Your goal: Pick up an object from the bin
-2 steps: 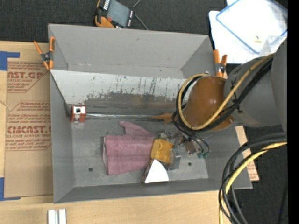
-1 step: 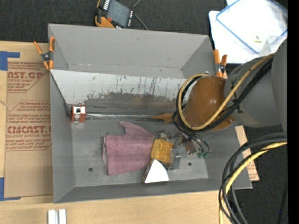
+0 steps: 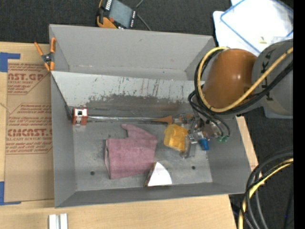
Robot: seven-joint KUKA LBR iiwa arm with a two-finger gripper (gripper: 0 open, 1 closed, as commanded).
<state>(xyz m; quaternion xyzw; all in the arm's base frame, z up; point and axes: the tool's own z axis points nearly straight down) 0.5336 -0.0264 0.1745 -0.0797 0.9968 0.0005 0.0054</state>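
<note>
I see the gripper low on the right of the grey bin, just beside a yellow lump on the floor; I cannot tell whether it grips anything. A pink cloth, a white wedge and a thin rod lie leftward.

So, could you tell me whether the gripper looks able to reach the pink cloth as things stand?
Probably yes: the pink cloth lies uncovered mid-bin, left of the gripper, with only the yellow object beside the gripper on the way.
</note>
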